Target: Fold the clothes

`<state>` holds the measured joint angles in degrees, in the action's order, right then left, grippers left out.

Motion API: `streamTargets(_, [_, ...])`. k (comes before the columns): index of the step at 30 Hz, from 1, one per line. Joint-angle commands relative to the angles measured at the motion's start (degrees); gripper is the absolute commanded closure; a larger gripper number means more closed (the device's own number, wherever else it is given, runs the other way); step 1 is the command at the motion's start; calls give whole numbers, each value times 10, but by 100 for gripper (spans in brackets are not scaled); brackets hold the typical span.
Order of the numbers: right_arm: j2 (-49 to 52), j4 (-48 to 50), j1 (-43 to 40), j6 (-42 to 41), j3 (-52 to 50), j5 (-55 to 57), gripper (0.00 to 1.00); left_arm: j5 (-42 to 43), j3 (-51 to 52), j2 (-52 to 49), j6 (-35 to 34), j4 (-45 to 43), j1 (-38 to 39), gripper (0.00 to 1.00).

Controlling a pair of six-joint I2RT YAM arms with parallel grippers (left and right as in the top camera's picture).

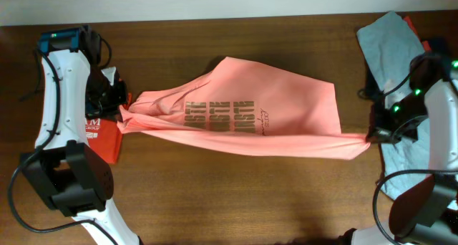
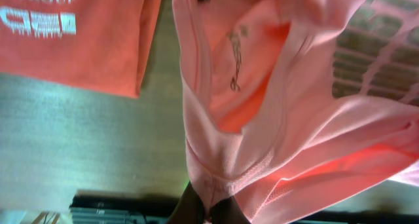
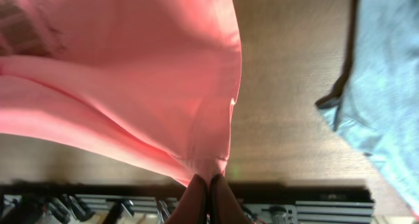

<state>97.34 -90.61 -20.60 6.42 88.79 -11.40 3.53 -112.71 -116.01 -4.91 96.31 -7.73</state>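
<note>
A salmon-pink T-shirt (image 1: 250,112) with tan-gold lettering hangs stretched across the middle of the table between my two arms. At its left end, near the neck, my left gripper (image 1: 123,114) is shut on the fabric; the left wrist view shows the collar hem bunched between the dark fingers (image 2: 190,207). My right gripper (image 1: 371,137) is shut on the shirt's right corner, its fingertips (image 3: 196,198) pinching the pink hem. The shirt's front edge is pulled taut, the rest sags toward the far side.
A red-orange shirt (image 1: 106,139) with white print lies under the left arm. A grey-blue shirt (image 1: 390,41) lies at the back right and runs under the right arm. Wooden table (image 1: 236,195) shows in front.
</note>
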Motion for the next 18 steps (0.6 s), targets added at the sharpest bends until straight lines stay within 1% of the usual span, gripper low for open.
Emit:
streamTargets(1, [-1, 23, -5, -2, -42, 16, 96, -23, 24, -3, 6, 4, -1, 100])
streamTargets(10, [-1, 85, -5, -9, -43, 17, 96, -23, 100, -3, 5, -50, 2, 100])
streamTargets(14, [-1, 119, 1, -9, -43, 3, 96, -23, 115, -3, 3, -80, 2, 100])
streamTargets(18, [-1, 148, 21, -8, -44, 5, 96, -23, 115, -3, -20, -128, 2, 100])
